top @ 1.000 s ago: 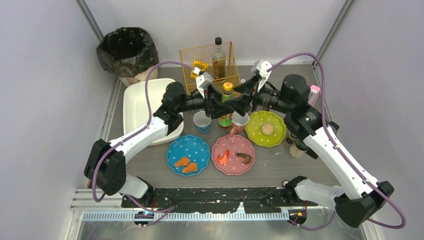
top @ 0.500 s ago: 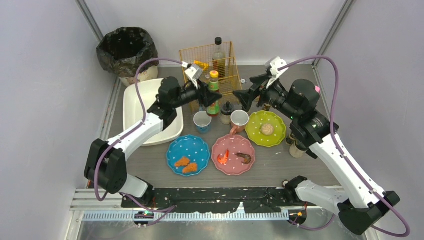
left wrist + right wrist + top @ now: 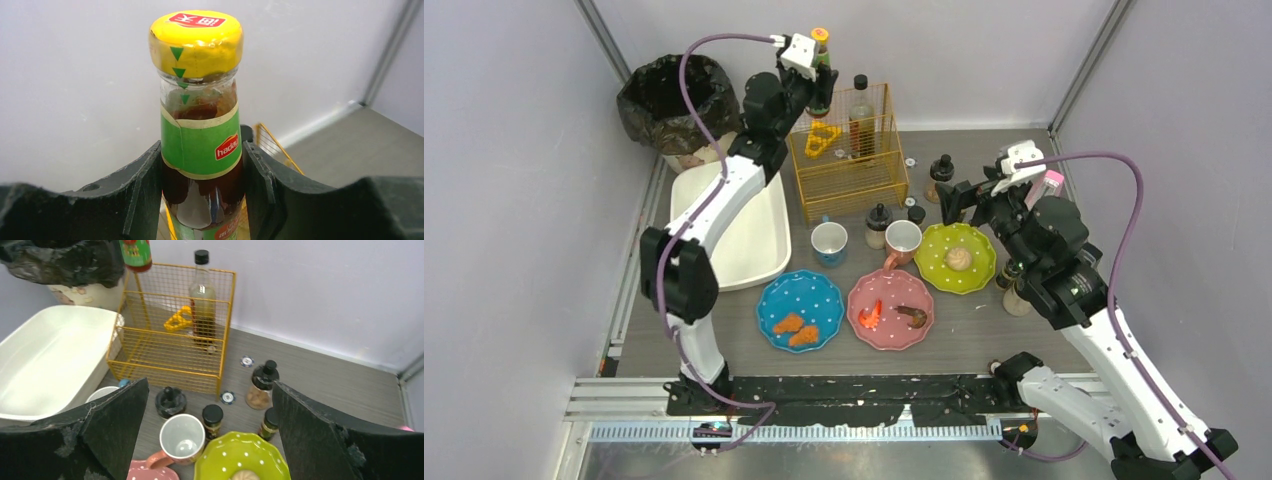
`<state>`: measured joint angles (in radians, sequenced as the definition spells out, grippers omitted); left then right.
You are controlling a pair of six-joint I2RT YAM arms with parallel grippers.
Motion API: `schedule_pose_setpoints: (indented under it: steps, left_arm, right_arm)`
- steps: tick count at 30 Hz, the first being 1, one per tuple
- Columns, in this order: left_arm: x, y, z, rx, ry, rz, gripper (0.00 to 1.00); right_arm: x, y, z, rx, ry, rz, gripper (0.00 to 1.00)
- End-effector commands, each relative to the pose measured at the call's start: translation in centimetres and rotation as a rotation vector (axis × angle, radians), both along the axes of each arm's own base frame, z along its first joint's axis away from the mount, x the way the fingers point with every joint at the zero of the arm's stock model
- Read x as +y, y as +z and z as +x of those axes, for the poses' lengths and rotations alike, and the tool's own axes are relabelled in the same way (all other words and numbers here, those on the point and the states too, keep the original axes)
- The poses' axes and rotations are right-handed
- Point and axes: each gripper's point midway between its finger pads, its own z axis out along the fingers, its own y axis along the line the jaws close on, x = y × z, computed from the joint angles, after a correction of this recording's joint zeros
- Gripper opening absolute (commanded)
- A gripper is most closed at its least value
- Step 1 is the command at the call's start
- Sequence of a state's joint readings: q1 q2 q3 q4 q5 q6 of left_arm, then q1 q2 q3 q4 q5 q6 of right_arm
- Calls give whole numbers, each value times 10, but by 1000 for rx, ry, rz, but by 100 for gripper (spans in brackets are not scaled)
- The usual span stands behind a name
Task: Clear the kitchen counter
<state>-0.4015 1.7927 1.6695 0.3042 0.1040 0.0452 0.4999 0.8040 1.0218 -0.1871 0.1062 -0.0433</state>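
**Transfer of the sauce bottle [image 3: 821, 42] over 1 s.** At the start, both grippers met on the bottle between the blue cup [image 3: 829, 243] and the pink-handled cup [image 3: 903, 238]. The right gripper [image 3: 207, 395] has since let go, spread its jaws wide and drawn back toward the green plate [image 3: 939, 265]. The left gripper [image 3: 200, 170] has carried the bottle high above the rear left corner of the wire basket [image 3: 854, 185].

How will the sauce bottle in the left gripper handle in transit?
Probably rigid and breakable: the sauce bottle looks like glass. Likely bottom-heavy, since dark sauce shows below the label while the left gripper clamps it high, near the neck, so it may pivot. The glossy label could slip against the smooth black fingers.
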Motion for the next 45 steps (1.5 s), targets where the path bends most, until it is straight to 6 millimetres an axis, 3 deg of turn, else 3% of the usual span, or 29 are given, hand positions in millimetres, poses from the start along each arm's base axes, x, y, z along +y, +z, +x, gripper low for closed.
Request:
schedule_pose_setpoints:
  steps: [1,4,11,17,24,27,36,45]
  left_arm:
    - [13,68,35,-228,103,-73,0]
    - [8,72,57,-266,109,-94,0]
    - [-2,31,89,-201,86,-139,0]
    - [-17,-1,87,-135,14,-184,0]
    - [-14,-33,79,-107,16,-226,0]
    - [-8,-39,78,-107,42,-229,8]
    - [-5,-63,84,-42,72,-210,19]
    - [-6,-102,91,92,92,-127,37]
  right_arm:
    - [-19,0,2,-27,-92,12,100]
    - [-17,-8,3,-14,-89,21,100]
    - [-18,-28,4,26,-98,18,100]
    - [-23,-34,9,34,-136,-10,100]
    - [-21,-42,17,56,-144,-37,100]
    - [-20,-44,17,58,-138,-33,100]
    - [-16,-50,18,68,-124,-27,100]
    - [-17,-51,16,68,-121,-21,100]
